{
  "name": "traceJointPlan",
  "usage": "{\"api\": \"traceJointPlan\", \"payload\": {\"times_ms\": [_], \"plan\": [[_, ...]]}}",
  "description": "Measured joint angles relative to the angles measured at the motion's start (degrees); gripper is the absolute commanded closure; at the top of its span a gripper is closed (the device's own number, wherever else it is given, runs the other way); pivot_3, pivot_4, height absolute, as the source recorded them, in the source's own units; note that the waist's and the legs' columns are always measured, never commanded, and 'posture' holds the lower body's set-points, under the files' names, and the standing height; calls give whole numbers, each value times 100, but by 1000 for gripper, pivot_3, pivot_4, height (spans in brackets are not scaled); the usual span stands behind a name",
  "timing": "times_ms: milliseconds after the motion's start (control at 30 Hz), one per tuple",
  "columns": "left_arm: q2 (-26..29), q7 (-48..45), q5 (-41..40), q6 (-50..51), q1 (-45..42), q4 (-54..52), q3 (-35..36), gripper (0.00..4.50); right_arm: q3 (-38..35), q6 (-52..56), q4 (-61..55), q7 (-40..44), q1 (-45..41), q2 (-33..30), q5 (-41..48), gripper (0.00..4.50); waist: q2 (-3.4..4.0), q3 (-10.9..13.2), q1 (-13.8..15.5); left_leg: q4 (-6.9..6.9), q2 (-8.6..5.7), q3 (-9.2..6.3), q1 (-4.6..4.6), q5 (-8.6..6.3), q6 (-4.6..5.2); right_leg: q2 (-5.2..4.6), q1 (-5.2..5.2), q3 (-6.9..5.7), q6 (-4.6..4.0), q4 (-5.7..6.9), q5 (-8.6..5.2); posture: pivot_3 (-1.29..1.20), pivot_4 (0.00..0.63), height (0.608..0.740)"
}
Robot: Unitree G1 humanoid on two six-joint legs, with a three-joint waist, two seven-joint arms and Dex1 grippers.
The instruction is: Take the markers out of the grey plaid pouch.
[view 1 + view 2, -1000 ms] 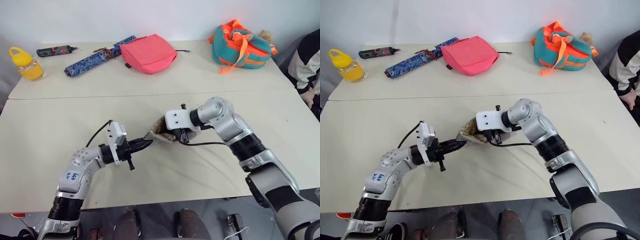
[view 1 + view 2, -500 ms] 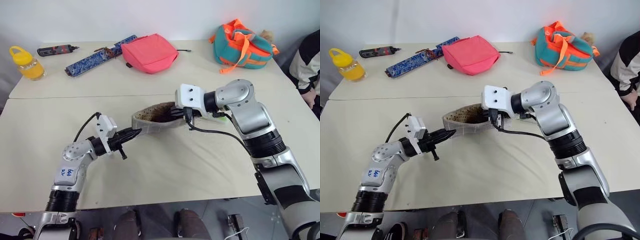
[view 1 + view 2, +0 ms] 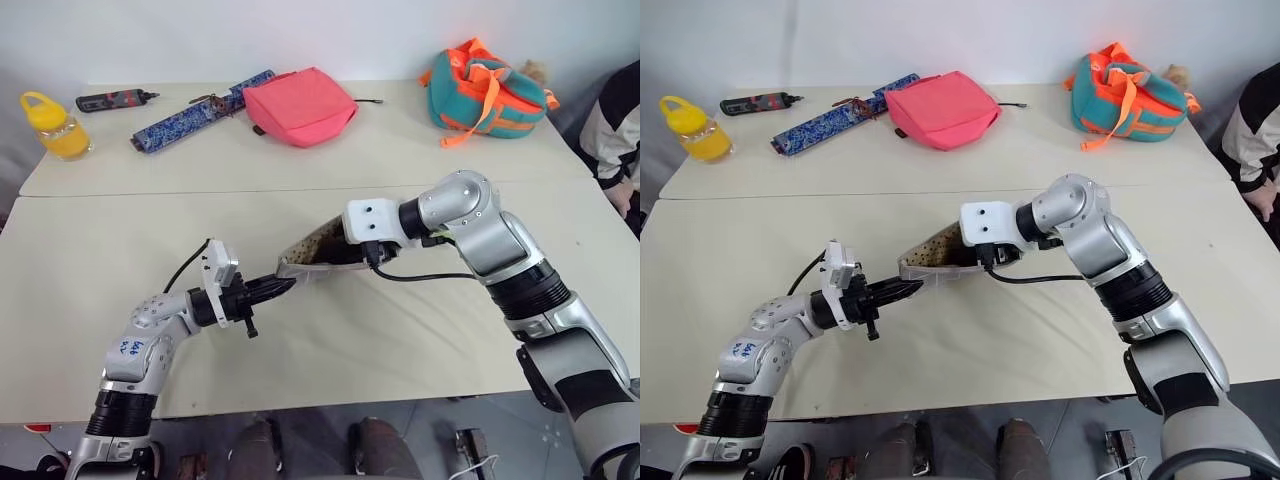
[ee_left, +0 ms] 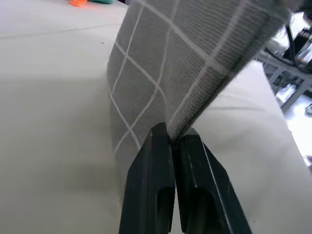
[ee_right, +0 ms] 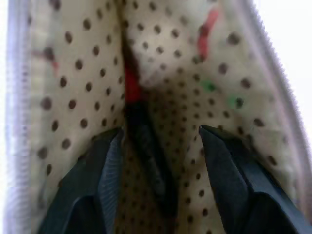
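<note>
Right now your left gripper [image 3: 284,287] has its jaws pinched tight on one end of the grey plaid pouch [image 3: 318,253], and the left wrist view shows the grid-lined fabric [image 4: 165,73] rising straight out from between the two black fingers [image 4: 156,161]. That pouch hangs lifted off the desk [image 3: 120,240], stretched between your two arms near the middle of the near desk, with its mouth turned toward your right arm.

Your right gripper [image 5: 157,146] is pushed into that mouth with its jaws standing apart, closed on nothing. In the right wrist view a marker [image 5: 141,117] lies between the two fingers [image 5: 105,165] against the dotted tan lining [image 5: 73,87], dark in the body with a red end pointing deeper into the pouch (neither finger touches it, as far as you can see). From the head views the right gripper's tips are hidden behind the pouch's rim, so you can't place them more closely there.

On the far desk lie a pink pouch [image 3: 298,106], a long blue patterned case [image 3: 196,113] just beside it, a black-and-red tool [image 3: 113,100] and a yellow bottle [image 3: 46,126] toward the left edge, and a teal-and-orange bag [image 3: 482,88] toward the right. At the far right a person's striped sleeve [image 3: 615,125] reaches the desk's edge.
</note>
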Motion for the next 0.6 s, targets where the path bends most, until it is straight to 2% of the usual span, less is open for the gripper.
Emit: {"api": "traceJointPlan", "payload": {"times_ms": [400, 500, 600], "plan": [[2, 76, -252, 492, 89, 28, 142, 4500, 485, -884, 1172, -507, -276, 585, -710, 1925, 0, 0, -31, 5, 2, 1, 5, 1, -1, 1, 2, 2, 0, 8, 0, 0, 150, 740], [-58, 126, -698, 991, 89, 28, 345, 4500, 436, -869, 1170, -522, -320, 682, -689, 1925, 0, 0, -31, 2, 4, 0, 5, 1, -1, 1, 1, 3, 0, 12, 0, 0, 150, 740], [-44, 73, -1076, 1390, 123, -28, 482, 4500, 341, -582, 815, -187, -317, 565, -469, 1925, 0, 0, -11, -2, 2, -3, 0, 0, -1, 0, -2, 2, 0, 8, 0, 0, 150, 740]]}}
